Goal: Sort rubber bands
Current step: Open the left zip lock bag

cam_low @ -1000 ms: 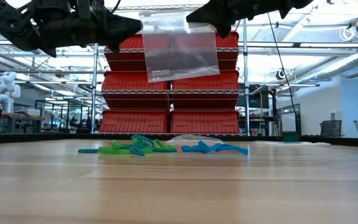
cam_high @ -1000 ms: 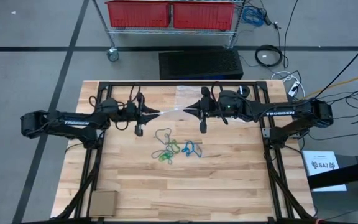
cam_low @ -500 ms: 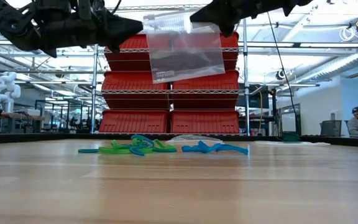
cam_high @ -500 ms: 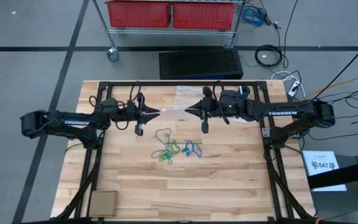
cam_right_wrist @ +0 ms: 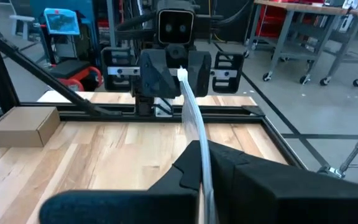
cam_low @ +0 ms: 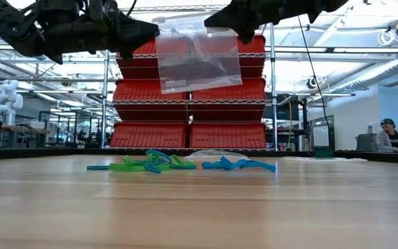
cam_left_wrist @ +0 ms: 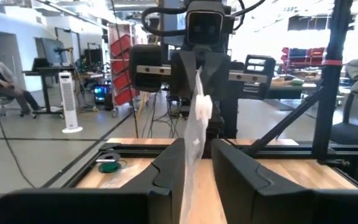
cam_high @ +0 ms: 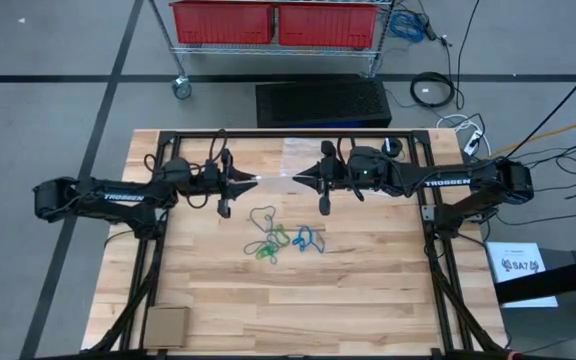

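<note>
wooden table (cam_high: 368, 290), rubber bands (cam_high: 280, 238), cardboard box (cam_high: 167, 325)

A clear plastic zip bag (cam_low: 197, 61) hangs in the air at the top centre of the low view, a dark patch showing through its lower half; behind it stands a wire rack of red bins (cam_low: 188, 111); a person (cam_low: 391, 136) sits at the far right edge of that view; in the high view a small cardboard box (cam_high: 167, 326) lies at the lower left corner of the wooden table (cam_high: 368, 300); above the table a black case (cam_high: 322, 102) rests on the grey floor; a white sheet of paper (cam_high: 521, 272) lies at the right edge.
</note>
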Robot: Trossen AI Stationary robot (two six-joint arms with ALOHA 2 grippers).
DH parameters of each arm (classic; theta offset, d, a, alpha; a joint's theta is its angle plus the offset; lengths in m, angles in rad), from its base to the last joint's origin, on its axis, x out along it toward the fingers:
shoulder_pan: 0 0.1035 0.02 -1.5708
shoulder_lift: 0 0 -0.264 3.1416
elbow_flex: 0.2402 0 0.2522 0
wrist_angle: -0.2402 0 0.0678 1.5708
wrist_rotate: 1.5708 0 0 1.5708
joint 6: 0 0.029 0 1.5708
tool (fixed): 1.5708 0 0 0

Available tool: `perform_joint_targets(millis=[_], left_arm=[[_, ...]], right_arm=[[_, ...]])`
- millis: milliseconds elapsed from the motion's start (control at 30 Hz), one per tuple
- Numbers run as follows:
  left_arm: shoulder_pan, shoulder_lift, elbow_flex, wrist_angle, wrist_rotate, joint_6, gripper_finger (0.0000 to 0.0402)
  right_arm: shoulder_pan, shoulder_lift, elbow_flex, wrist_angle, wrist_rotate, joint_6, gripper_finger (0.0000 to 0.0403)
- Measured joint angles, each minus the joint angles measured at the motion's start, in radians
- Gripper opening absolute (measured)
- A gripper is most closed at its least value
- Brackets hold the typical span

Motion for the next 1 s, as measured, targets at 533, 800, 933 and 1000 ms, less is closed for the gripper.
perform_joint_targets(millis=[533,800,933,1000], left_arm=[[0.0,0.0,0.006,0.027,-0.019,-0.001,0.0098],[0.0,0.0,0.006,0.019,-0.01,0.0,0.004],[0.0,0.0,0.006,0.019,-0.003,0.003,0.0008],[0.0,0.0,0.006,0.019,-0.001,0.004,0.0007]], right_arm=[[0.0,0.0,0.0,-0.031,0.0,0.001,0.0],[0.0,0.0,0.0,-0.031,0.0,0.0,0.0],[0.0,0.0,0.0,-0.033,0.0,0.001,0.0],[0.0,0.0,0.0,-0.034,0.007,0.013,0.0001]])
